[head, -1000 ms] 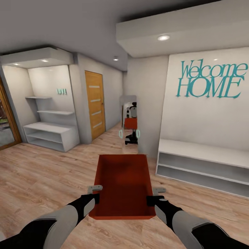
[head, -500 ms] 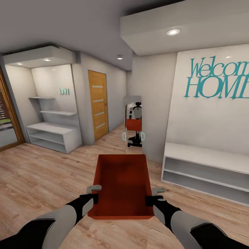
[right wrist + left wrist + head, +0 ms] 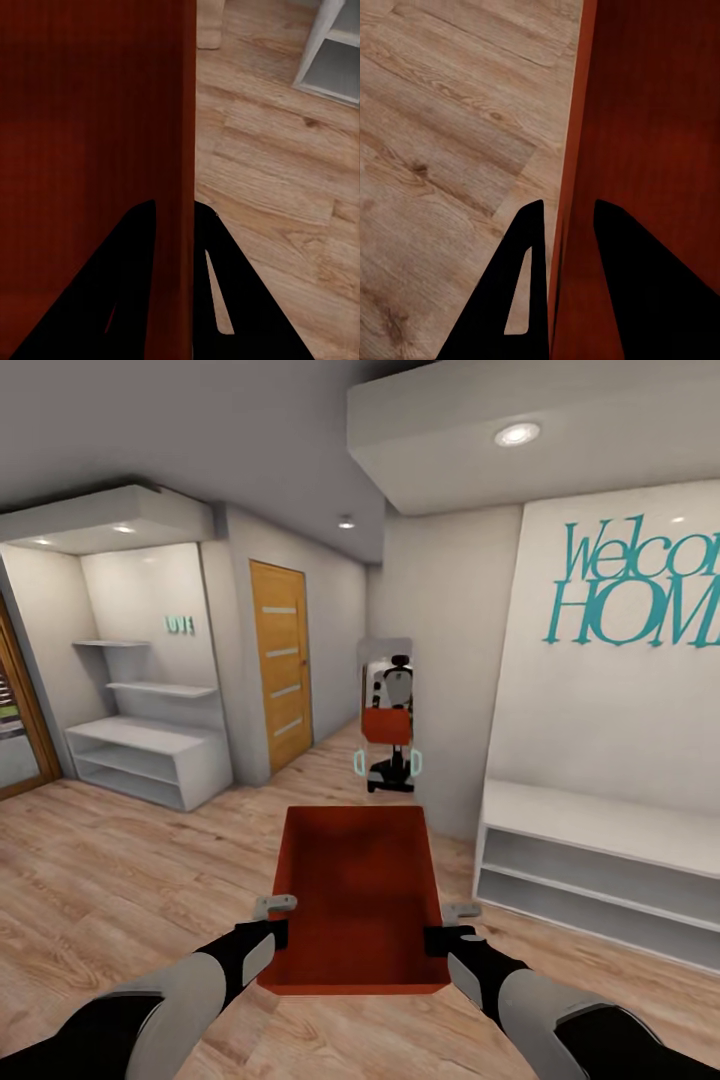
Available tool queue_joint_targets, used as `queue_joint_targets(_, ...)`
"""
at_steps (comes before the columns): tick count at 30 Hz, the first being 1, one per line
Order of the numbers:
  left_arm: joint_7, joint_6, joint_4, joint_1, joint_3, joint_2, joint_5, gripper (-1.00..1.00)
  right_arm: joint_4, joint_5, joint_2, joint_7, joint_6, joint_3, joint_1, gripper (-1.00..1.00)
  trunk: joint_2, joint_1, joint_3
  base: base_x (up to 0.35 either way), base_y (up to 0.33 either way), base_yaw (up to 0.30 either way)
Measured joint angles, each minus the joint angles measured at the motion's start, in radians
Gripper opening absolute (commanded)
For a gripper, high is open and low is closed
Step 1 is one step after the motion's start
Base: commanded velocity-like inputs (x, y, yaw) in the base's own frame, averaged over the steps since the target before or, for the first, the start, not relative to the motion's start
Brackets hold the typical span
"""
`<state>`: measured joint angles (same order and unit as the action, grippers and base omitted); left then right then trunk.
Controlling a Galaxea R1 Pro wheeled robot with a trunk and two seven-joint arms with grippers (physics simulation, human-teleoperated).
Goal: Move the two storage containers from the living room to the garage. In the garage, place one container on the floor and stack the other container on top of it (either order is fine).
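Orange-red storage container (image 3: 355, 890), one, between two clamped end effectors.

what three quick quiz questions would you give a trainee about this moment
1. True or false: the storage container rests on the wood floor.
2. Which fingers pinch a wall of the container: A) left gripper only, B) right gripper only, C) both?
3. What does the mirror ahead reflect?

Key: 1. False, it is held up. 2. C, one finger inside and one outside each side wall. 3. The robot carrying the container.
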<state>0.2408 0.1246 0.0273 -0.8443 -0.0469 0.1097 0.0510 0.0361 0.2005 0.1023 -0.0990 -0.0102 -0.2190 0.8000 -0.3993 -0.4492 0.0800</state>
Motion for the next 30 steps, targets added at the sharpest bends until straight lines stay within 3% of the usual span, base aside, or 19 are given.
queue_joint_targets(6, 0.000, 0.000, -0.001, 0.000, 0.001, -0.001, 0.003, -1.00, 0.001, -0.002, 0.001, -0.001, -0.003, 0.000, 0.000, -1.00, 0.000, 0.000, 0.000, 0.322, 0.000, 0.110)
queue_joint_targets(30, 0.002, 0.000, -0.001, 0.000, 0.001, 0.001, 0.003, -1.00, 0.001, -0.002, -0.001, 0.001, -0.003, 0.000, 0.000, -1.00, 0.000, 0.000, 0.000, 0.322, 0.000, 0.271)
